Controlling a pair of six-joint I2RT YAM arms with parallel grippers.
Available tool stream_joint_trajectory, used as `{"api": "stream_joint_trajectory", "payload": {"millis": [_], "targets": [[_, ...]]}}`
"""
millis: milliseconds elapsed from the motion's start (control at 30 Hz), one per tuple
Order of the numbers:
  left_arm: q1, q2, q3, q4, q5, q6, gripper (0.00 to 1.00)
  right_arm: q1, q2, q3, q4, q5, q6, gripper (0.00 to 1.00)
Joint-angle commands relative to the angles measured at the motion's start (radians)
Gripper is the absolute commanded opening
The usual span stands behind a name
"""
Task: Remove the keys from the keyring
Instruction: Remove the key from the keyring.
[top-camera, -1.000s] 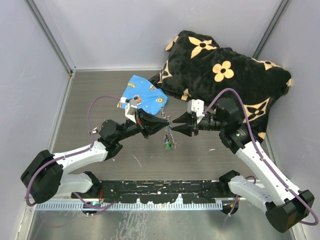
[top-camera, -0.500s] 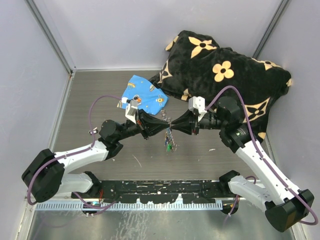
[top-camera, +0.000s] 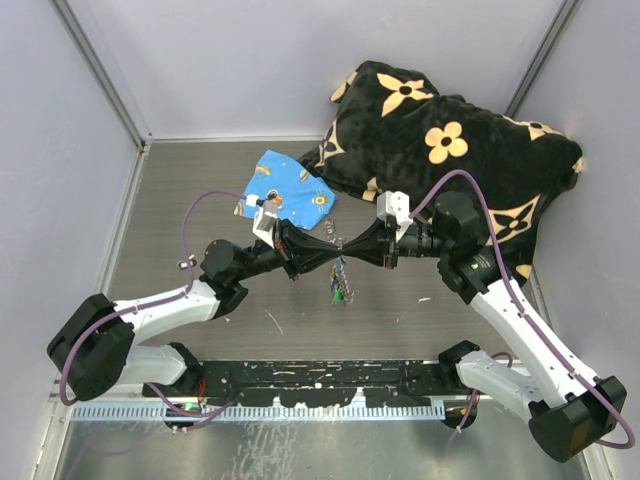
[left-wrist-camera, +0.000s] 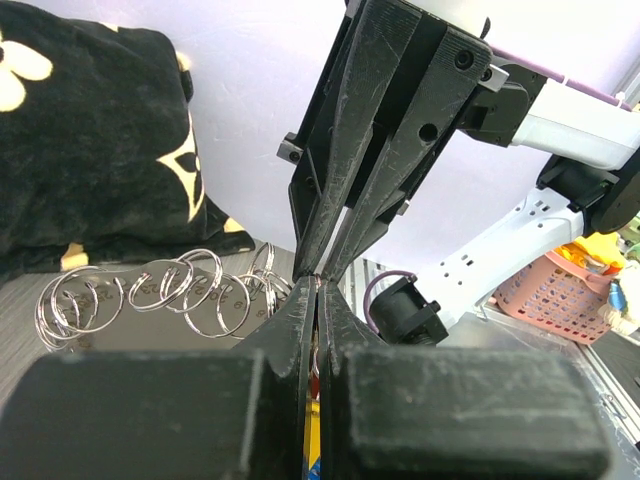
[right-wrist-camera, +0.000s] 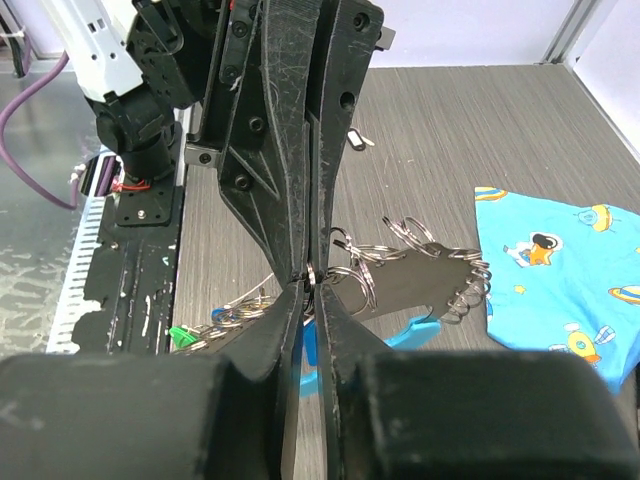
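Now, keyring: you have the keyring (top-camera: 340, 262) lifted off the tabletop (top-camera: 200, 200), over its middle, strung between two claw tips that meet nose to nose.
Keys: the keys (top-camera: 340, 292) hang in a small bunch below the meeting point, with green and blue heads showing. In my judgement none is off the ring yet.
Left claw: your left claw (top-camera: 331, 251) is fully closed, its tips pinched on the ring wire.
Right claw: your right claw (top-camera: 349, 252) is all but closed, with only a hairline slit between the jaws. The right wrist view shows ring wire at its tips, so I judge it to be gripping the keyring too.
Reason for the hold: two opposed pinches on one loop keep it off the surface. The keys dangle free, and you are placed to pry a coil apart.
Linked loops: the silver loops (left-wrist-camera: 190, 285) trail beside the tips, with a light-blue piece (right-wrist-camera: 420, 330) beneath.
Surroundings: a blue cloth (top-camera: 290, 190) lies toward the far edge and a black cushion (top-camera: 450, 140) fills the far right corner. Neither touches the work.
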Motion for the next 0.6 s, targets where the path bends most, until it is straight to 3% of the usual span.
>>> {"api": "stream_joint_trajectory", "payload": {"millis": [0,167,567], "targets": [[0.004,-0.017,0.047,0.133,-0.009,-0.01,0.0,0.002,-0.004,0.034,0.005,-0.024,-0.025,0.17],[0.005,-0.023,0.043,0.137,-0.013,-0.013,0.0,0.002,-0.008,0.038,-0.022,-0.017,-0.045,0.2],[0.005,-0.005,0.053,0.16,-0.002,-0.037,0.0,0.003,-0.003,0.042,0.019,-0.032,0.002,0.11]]}}
